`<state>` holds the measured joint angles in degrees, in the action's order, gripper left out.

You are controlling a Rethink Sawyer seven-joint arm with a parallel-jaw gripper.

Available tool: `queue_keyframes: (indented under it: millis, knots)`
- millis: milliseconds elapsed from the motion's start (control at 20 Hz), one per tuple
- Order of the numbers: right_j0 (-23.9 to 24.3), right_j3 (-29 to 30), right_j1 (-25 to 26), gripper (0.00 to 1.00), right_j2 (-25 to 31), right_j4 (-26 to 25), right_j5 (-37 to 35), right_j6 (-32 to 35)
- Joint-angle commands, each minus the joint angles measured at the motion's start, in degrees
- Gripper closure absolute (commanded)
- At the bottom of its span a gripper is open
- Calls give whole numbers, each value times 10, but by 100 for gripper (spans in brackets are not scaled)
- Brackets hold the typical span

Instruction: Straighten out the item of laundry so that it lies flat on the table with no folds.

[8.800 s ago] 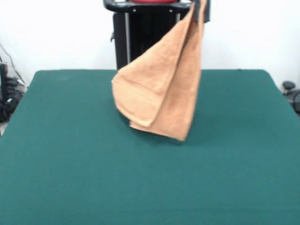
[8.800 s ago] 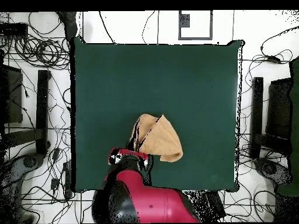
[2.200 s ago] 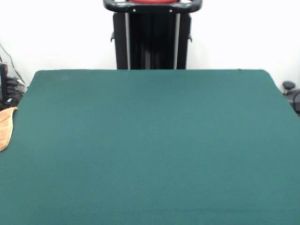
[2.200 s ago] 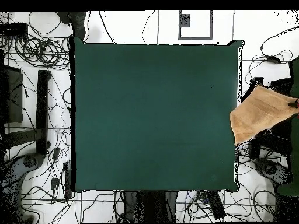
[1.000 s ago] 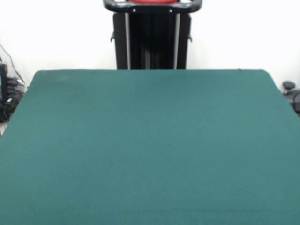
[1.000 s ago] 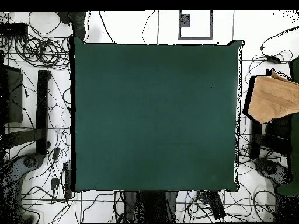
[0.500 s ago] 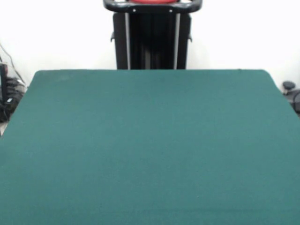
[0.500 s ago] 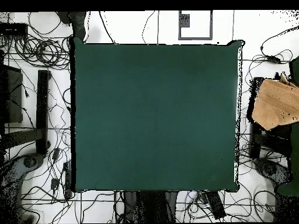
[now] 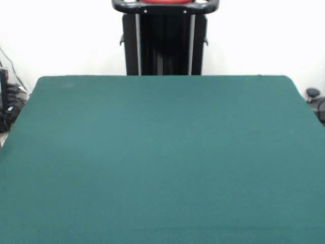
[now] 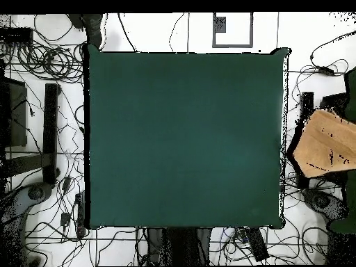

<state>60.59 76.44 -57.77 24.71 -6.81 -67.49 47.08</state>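
Front view: green desk (image 9: 162, 162) with no towel on it, no arm and no fingers to be seen, so spread or pressed together cannot be told. Overhead view: tan towel (image 10: 327, 142) off the desk, just beside its right-hand edge over the cable clutter, seemingly held up there, holder hidden. Judged between attempts: towel needs laying back on the cloth before any grasp at a corner.
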Motion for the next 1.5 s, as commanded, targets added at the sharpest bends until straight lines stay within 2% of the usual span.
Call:
queue_keyframes:
  millis: [50,350,850,1250,1500]
  knots:
    - [-73,199,-97,100,-67,52,9,160]
    - [-89,219,-101,100,-97,79,40,146]
    - [-133,256,-126,100,-154,107,61,166]
    - [-149,287,-121,100,-181,134,109,149]
    - [-178,325,-136,100,-210,149,152,172]
